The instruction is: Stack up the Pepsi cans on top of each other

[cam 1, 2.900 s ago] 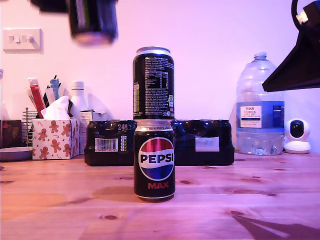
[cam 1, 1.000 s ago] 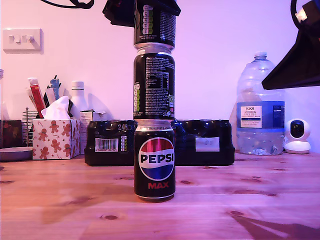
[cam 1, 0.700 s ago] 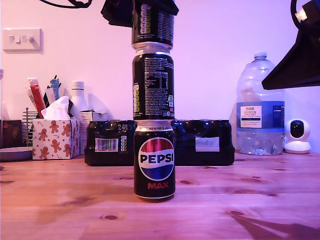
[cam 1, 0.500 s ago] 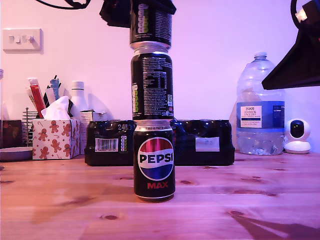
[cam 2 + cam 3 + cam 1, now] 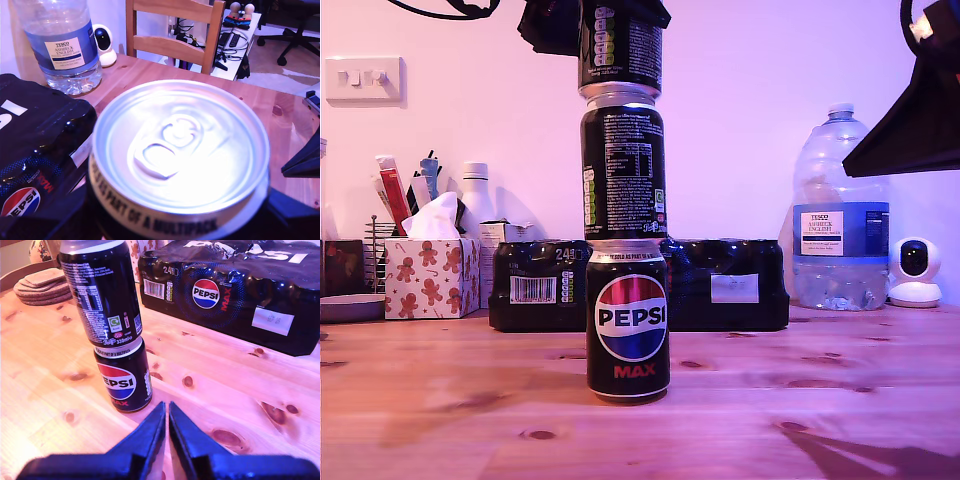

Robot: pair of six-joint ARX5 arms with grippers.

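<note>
Over the last few seconds the top can [image 5: 620, 45] has come down from high at the exterior view's left onto the stack, and in the last second the upper two cans have drifted slightly toward that view's left; the middle can [image 5: 623, 165] now sits a little off centre on the bottom can [image 5: 628, 322], which stands on the wooden table [image 5: 440, 400].

In the exterior view, the top can touches or nearly touches the middle can's silver rim at 12 o'clock of the stack, clamped in a dark gripper; the 24-pack [image 5: 730, 285] lies behind the stack, the water bottle [image 5: 838, 215] at about 3 o'clock.

In the first wrist view, my first gripper [image 5: 180, 220] is closed around the top can, whose lid fills the picture; the pincer fingers are mostly hidden, so how wide they stand cannot be judged exactly.

In the second wrist view, my second gripper [image 5: 166, 427] hangs well apart from the stack with its fingers almost touching and nothing between them; the two lower cans sit at about 11 o'clock.

To do this well, the top can should probably be nudged back over the column, settled squarely inside the rim, then released slowly; a sideways drag on opening could topple everything.
</note>
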